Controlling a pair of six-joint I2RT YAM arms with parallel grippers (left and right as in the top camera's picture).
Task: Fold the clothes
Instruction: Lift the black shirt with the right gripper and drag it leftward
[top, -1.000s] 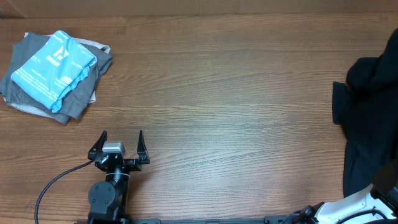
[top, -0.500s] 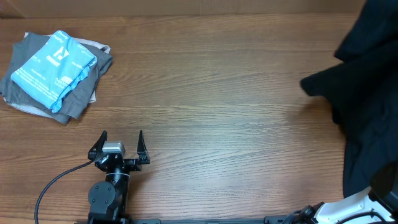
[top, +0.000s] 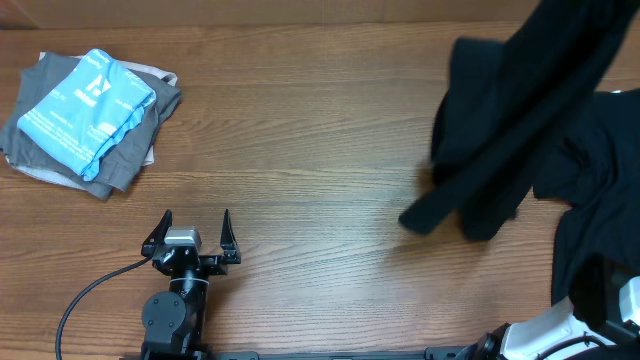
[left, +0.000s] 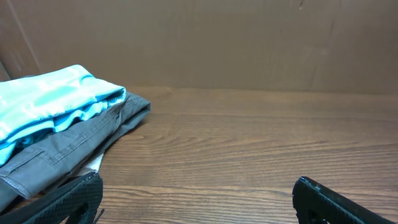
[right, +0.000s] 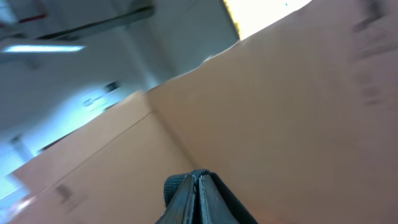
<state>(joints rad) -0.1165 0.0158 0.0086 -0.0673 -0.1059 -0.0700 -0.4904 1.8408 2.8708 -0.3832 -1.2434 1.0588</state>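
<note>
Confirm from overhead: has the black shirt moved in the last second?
Yes. The black T-shirt has swept left from the right edge, toward the unmoved folded pile.

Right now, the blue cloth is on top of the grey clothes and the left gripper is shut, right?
No, the left gripper is open, as the overhead view shows. The blue cloth is on top of the grey clothes.

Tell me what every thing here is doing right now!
black T-shirt: unfolded, hanging in the air over the table's right side.
blue and gray pile: folded, stacked at the far left.
left end effector: open, empty.
right end effector: shut, apparently pinching the black T-shirt.
</note>
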